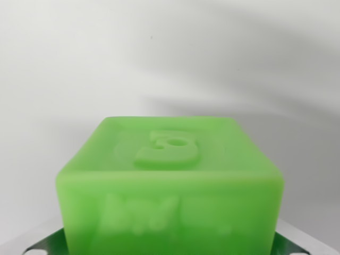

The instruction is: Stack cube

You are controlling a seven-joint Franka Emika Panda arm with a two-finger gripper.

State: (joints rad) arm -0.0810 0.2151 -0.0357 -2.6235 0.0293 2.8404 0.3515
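One green cube (170, 180) is filling the lower half of my wrist view, sitting dead centre and very close to the lens. Its top face is showing a raised figure (170, 149), and blurred raised marks are running across the near face. Grey metal parts (37, 241) of my own hardware are peeking out at both bottom corners, just beside the cube's lower edges and catching green reflections. My fingertips are hiding from me, so I cannot tell whether my gripper is clamping the cube or standing apart. A pale, plain surface (170, 58) with soft shadows is stretching behind.
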